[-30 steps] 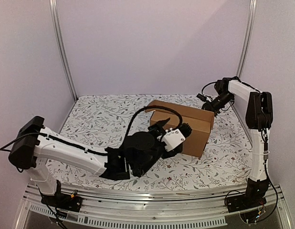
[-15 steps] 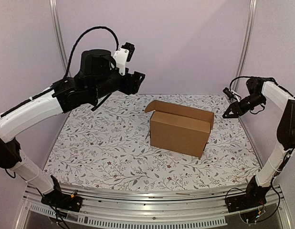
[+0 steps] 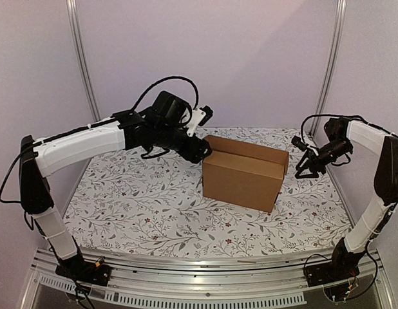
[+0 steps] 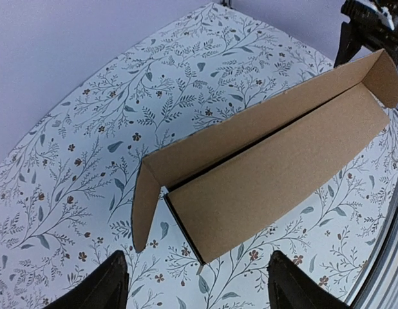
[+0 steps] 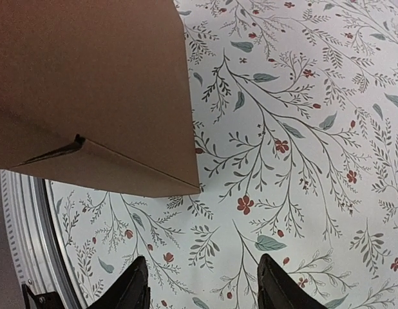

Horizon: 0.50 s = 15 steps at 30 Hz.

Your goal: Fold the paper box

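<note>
A white cloth printed with grey-green leafy sprigs and small red-brown flowers (image 3: pixel 134 193) is spread over the table and is seen directly beneath the left claw (image 3: pixel 202 152) and the right claw (image 3: pixel 304 170). A plain pale lilac wall (image 3: pixel 250 58) is set behind both claws. A slim upright aluminium post (image 3: pixel 83 64) is fixed behind and outward of the left claw, and a matching post (image 3: pixel 331 58) behind the right claw. A slotted silver metal rail (image 3: pixel 205 273) is mounted along the table edge, well to the near side of both claws. The space is lit softly and evenly.
</note>
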{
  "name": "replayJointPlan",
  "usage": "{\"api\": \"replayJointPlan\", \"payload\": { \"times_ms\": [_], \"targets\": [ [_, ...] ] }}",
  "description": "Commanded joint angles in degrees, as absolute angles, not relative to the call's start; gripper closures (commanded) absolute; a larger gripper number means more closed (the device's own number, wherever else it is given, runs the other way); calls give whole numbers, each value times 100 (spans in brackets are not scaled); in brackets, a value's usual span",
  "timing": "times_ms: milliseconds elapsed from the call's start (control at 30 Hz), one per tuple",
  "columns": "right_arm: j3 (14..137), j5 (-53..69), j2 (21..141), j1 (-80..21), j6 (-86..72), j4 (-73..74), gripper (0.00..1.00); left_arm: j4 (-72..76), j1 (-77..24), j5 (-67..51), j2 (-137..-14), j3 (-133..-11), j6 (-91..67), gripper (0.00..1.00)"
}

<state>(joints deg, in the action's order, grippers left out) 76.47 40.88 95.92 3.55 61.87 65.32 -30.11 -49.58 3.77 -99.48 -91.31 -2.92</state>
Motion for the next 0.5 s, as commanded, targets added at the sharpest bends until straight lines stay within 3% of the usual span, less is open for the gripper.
{"api": "replayJointPlan", "payload": {
  "times_ms": [0,467],
  "targets": [
    [7422,3878,9809,46,7003,6041,44,-3023,-4720,46,-10032,-9343,-105,25],
    [6944,4498,9850,-873,7263,6006,45,-2720,-4306,-420,-9554,-8759,241,26]
  ]
}}
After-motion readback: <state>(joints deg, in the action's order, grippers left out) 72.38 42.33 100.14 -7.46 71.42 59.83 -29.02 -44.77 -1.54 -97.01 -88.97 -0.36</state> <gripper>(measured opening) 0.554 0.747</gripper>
